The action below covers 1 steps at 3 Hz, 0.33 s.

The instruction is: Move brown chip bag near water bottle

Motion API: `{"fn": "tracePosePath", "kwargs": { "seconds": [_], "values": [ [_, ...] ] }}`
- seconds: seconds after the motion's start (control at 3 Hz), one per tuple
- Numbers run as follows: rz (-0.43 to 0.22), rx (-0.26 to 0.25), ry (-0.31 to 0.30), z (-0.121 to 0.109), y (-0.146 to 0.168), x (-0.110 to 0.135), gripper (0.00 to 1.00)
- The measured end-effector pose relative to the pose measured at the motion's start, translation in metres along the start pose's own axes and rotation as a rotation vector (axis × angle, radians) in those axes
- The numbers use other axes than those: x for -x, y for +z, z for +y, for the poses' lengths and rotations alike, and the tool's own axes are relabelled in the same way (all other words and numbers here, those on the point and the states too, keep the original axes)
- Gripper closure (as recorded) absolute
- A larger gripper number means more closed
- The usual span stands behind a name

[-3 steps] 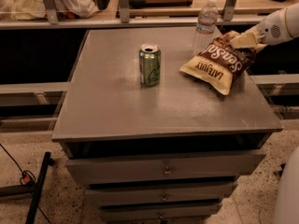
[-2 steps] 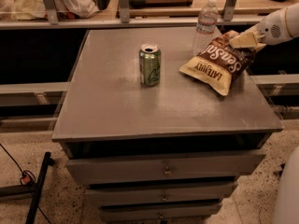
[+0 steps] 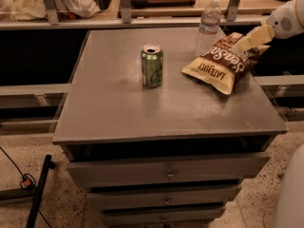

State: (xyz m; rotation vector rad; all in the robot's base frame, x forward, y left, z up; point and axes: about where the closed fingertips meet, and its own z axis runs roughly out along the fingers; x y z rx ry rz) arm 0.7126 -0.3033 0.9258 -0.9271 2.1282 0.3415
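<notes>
The brown chip bag (image 3: 222,64) lies on the right side of the grey cabinet top (image 3: 114,103), its tan-yellow end toward the front. The water bottle (image 3: 208,27) stands upright just behind and left of the bag, close to it. My gripper (image 3: 242,45) reaches in from the upper right, and its pale fingers (image 3: 254,36) are at the bag's upper right edge, touching it.
A green can (image 3: 152,66) stands upright in the middle of the cabinet top, left of the bag. A rail with metal posts (image 3: 126,4) runs behind the cabinet. Drawers (image 3: 166,174) are below the front edge. A white rounded part (image 3: 290,194) is at the lower right.
</notes>
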Motion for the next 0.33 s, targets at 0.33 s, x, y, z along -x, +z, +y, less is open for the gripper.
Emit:
{"fn": "tracePosePath", "kwargs": {
  "seconds": [0.33],
  "values": [
    [0.033, 0.008, -0.001, 0.0011, -0.0005, -0.0065, 0.0]
  ]
}}
